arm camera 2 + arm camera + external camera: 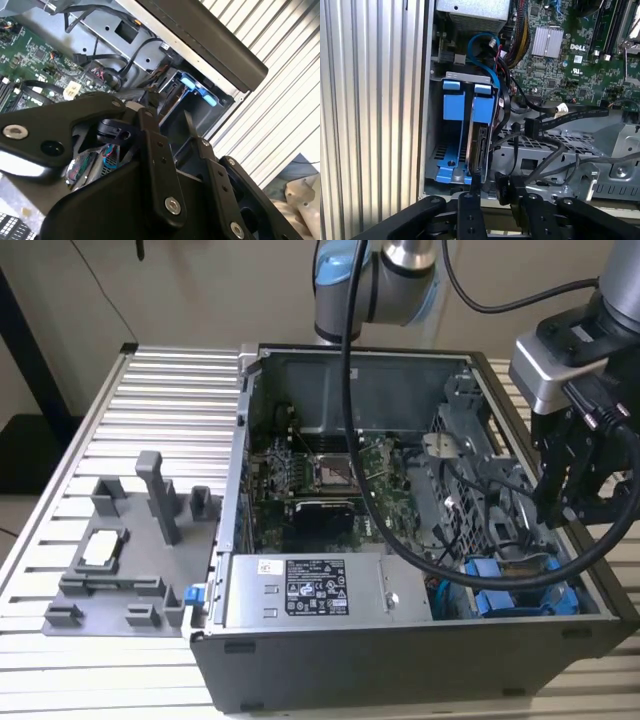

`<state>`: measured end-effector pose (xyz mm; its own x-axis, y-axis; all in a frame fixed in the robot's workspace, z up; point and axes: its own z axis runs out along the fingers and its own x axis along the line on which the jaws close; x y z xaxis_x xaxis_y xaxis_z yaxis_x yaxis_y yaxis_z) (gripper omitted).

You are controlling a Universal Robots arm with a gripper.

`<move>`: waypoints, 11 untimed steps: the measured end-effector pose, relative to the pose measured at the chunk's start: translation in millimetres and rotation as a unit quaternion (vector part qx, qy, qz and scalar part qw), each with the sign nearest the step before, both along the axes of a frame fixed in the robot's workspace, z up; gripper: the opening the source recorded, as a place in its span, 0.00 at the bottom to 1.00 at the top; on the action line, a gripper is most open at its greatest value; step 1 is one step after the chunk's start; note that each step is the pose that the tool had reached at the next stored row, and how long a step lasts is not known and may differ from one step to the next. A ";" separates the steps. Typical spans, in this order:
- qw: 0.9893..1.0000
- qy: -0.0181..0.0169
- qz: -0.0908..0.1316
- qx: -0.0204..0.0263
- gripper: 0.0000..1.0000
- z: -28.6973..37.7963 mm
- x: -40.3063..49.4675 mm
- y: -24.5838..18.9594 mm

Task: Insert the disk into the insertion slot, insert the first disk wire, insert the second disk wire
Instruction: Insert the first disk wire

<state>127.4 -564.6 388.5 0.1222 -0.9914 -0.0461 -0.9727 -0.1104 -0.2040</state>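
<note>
Fingers over the disk bay, wires close by

My gripper [167,112] hangs just above the bay. My fingers [156,150] are spread apart and pinch nothing. Right by them lie loose black wires [575,114], all in a tangle. Past the wires, the disk [482,145] stands on edge in its blue carrier frame [482,105], down inside the insertion slot [466,76]. Farther off is the green motherboard [560,65]. I think I could hook a wire and tug it, or push a plug in crooked and bend it.
</note>
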 end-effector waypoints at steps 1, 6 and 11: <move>1.000 0.000 0.000 0.000 0.32 0.0 0.0 0.0; 1.000 0.000 0.000 0.000 0.19 0.0 0.2 0.0; 1.000 0.000 0.000 -0.003 0.19 -0.3 0.4 -0.1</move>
